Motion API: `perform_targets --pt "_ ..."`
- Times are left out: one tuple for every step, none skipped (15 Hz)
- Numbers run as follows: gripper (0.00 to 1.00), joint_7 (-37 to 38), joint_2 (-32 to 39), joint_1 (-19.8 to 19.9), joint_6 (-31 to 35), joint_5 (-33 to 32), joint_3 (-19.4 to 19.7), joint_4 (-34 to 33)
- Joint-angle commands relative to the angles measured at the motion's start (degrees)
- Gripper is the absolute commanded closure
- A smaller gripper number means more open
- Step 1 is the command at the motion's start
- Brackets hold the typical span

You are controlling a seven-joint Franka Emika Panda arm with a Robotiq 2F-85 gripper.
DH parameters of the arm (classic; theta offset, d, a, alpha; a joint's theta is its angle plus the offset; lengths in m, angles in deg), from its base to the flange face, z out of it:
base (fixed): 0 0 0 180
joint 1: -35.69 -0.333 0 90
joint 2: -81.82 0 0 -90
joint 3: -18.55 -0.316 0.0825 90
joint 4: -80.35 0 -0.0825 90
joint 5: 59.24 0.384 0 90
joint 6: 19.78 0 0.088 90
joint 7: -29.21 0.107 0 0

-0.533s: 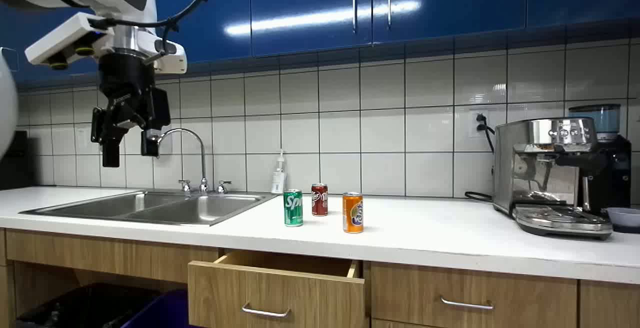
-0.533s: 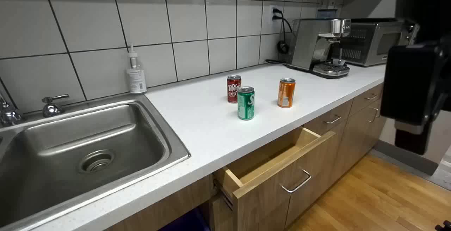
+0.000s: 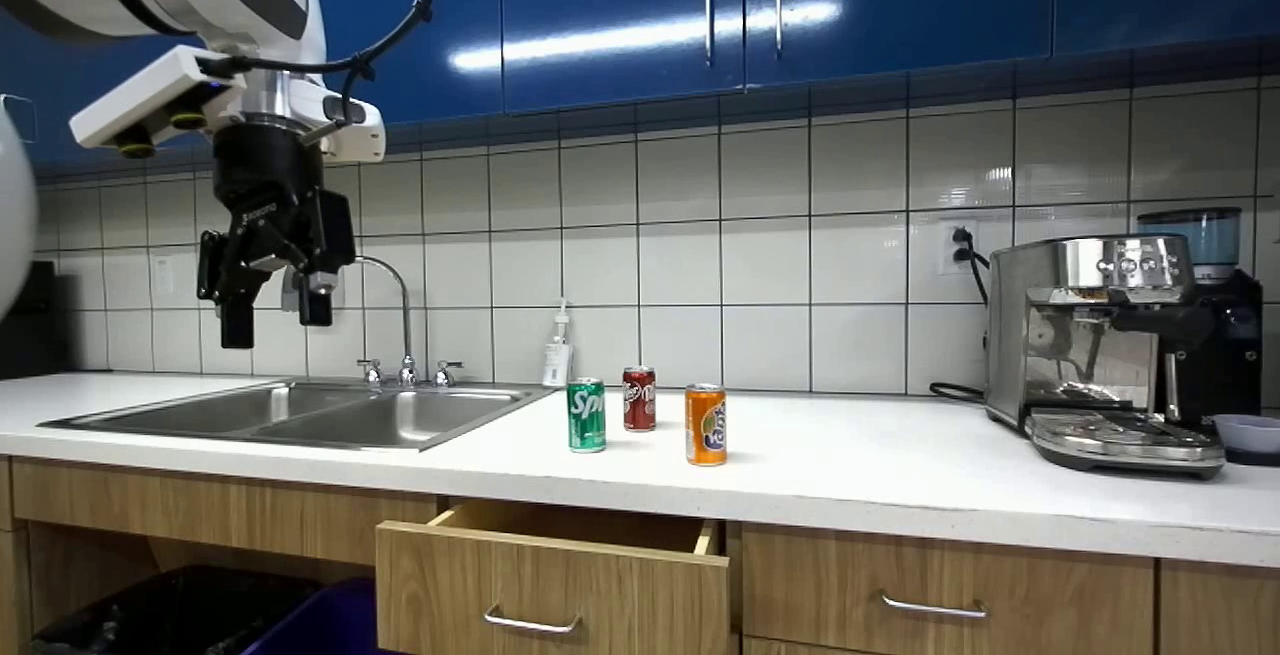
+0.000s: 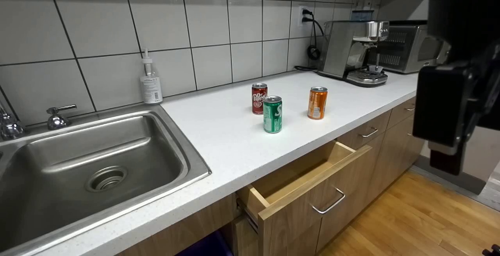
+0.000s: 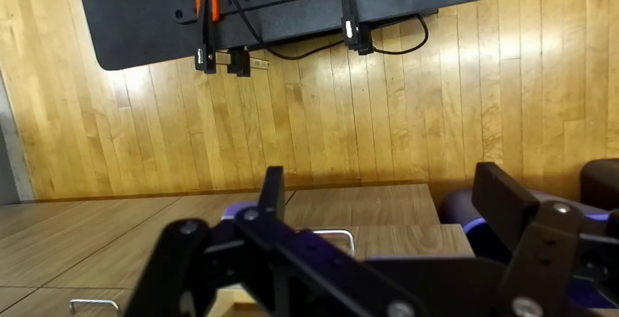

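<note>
The open drawer (image 3: 553, 580) lies well below the end effector (image 3: 277, 318).

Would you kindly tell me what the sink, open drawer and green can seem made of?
Sink: probably stainless steel, satin, from its grey sheen. Open drawer: wood or laminate, matte, from its grain. Green can: glossy printed metal, likely aluminium, from its silvery top.

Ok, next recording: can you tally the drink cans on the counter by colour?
Green can: 1
Dark red can: 1
Orange can: 1
Total: 3, all upright on the white counter in both exterior views
</note>
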Motion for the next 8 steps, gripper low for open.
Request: perform_targets --pt "0.00 -0.17 2.36 0.18 3.17 -3.03 1.11 0.28" --pt "0.00 -0.24 3.04 0.29 4.14 -3.87 1.35 0.38" --pt "0.00 -0.19 3.72 0.35 4.94 -4.72 1.56 0.41" --pt "0.00 -0.25 4.50 0.43 6.02 -5.66 1.78 0.44" --pt "0.00 -0.24 5.17 0.47 6.95 -6.45 2.02 0.48" --pt "0.00 -0.26 5.84 0.51 8.20 -7.32 2.26 0.57" --pt "0.00 -0.21 6.48 0.55 9.24 -8.13 2.42 0.66" --pt "0.00 -0.20 7.13 0.54 10.31 -8.81 2.59 0.72"
